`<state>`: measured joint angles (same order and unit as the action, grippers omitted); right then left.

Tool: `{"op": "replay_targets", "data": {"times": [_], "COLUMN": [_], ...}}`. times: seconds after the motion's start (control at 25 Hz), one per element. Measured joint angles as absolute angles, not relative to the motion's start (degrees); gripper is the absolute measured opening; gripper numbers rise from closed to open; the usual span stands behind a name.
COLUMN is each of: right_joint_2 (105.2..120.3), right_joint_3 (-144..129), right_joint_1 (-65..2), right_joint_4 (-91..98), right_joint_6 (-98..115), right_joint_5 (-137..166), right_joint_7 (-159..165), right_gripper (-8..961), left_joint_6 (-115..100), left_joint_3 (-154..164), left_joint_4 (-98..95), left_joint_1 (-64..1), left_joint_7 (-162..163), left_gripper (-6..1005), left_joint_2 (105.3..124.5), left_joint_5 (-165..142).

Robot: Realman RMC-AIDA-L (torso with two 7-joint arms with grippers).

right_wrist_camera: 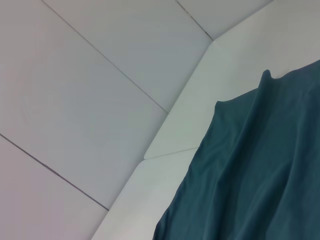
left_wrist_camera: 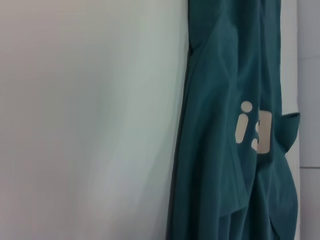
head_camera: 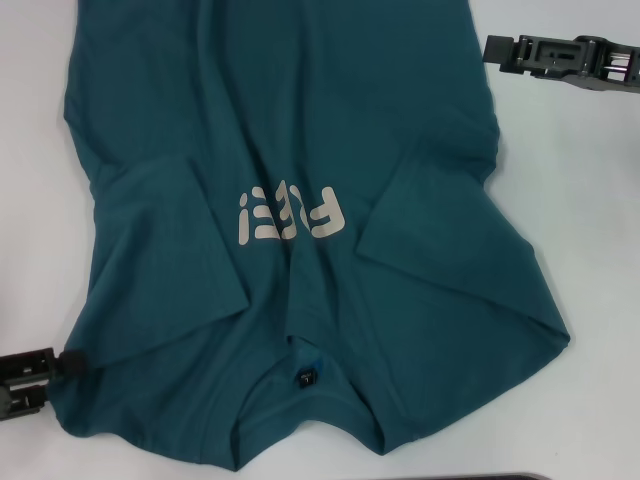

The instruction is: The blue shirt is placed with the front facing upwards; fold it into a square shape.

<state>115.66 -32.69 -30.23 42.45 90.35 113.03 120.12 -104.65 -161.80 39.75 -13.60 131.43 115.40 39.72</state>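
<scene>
Both sleeves of the shirt [head_camera: 300, 200] lie folded inward; left gripper [head_camera: 65, 365] touches its edge, right gripper [head_camera: 490, 48] hovers apart; neither grip can be told.

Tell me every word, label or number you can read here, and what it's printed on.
An unclear word: pale block lettering on the blue shirt's chest, upside down in the head view and creased, so uncertain.
Only an "i" and part of another letter show in the left wrist view.
Black tag inside the collar: too small to read.
</scene>
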Motion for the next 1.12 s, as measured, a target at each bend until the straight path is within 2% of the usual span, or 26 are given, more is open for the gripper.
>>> {"op": "replay_targets", "data": {"times": [0.2,0.6,0.88,1.12], "right_joint_2": [115.62,115.23,111.59,107.34], "right_joint_3": [-32.69,-32.94,-33.03,-33.28], "right_joint_1": [-30.16,-30.02,-28.63,-26.76], "right_joint_4": [42.45,42.37,42.35,42.28], "right_joint_6": [90.35,90.49,96.33,102.70], "right_joint_5": [113.03,113.51,115.05,121.31], "right_joint_7": [120.09,120.25,121.25,126.38], "right_gripper": [686,672,662,653], "left_joint_6": [-104.74,-107.27,-107.96,-106.51], "left_joint_3": [-161.62,-162.22,-162.37,-163.70], "left_joint_4": [39.78,39.28,38.37,38.61], "left_joint_1": [-13.69,-14.32,-16.26,-16.68], "left_joint_7": [131.61,129.71,128.23,128.53], "left_gripper": [495,273,32,33], "left_joint_2": [115.39,115.13,115.09,115.15], "left_joint_5": [39.71,41.16,41.39,41.95]}}
